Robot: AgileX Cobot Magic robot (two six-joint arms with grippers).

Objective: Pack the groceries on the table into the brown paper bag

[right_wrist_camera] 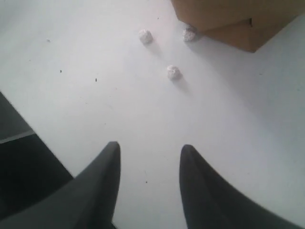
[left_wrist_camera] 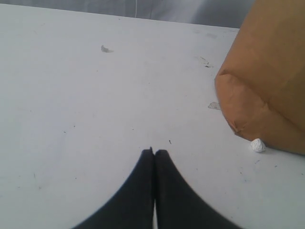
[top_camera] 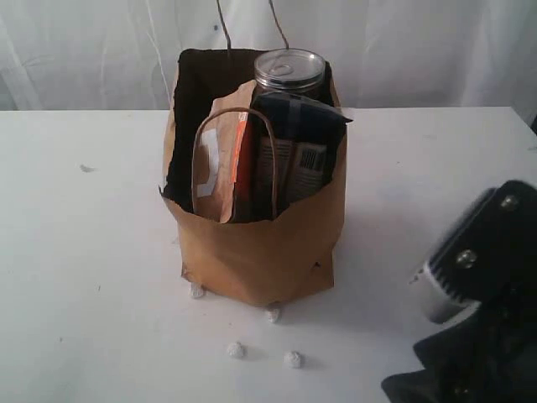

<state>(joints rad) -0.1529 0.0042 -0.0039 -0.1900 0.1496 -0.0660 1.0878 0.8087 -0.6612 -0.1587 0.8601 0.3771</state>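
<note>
Evidently to save room, the dark can point(top_camera: 289, 71), long dark-blue packet point(top_camera: 295, 138) and brown pouch point(top_camera: 220, 168) stand upright, side by side, inside the brown paper bag point(top_camera: 260, 252) on the table point(top_camera: 84, 252). Nearby, the left pincer point(left_wrist_camera: 153, 152) is clenched and empty; the right pincer point(right_wrist_camera: 150, 145) is parted and empty.

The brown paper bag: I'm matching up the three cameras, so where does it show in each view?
Exterior view: the brown paper bag stands mid-picture, seen at full height.
Left wrist view: only a lower corner, at the picture's right edge.
Right wrist view: only its base, in the picture's top right.
Shared landmark: the small white pellets lying by its foot.
</note>
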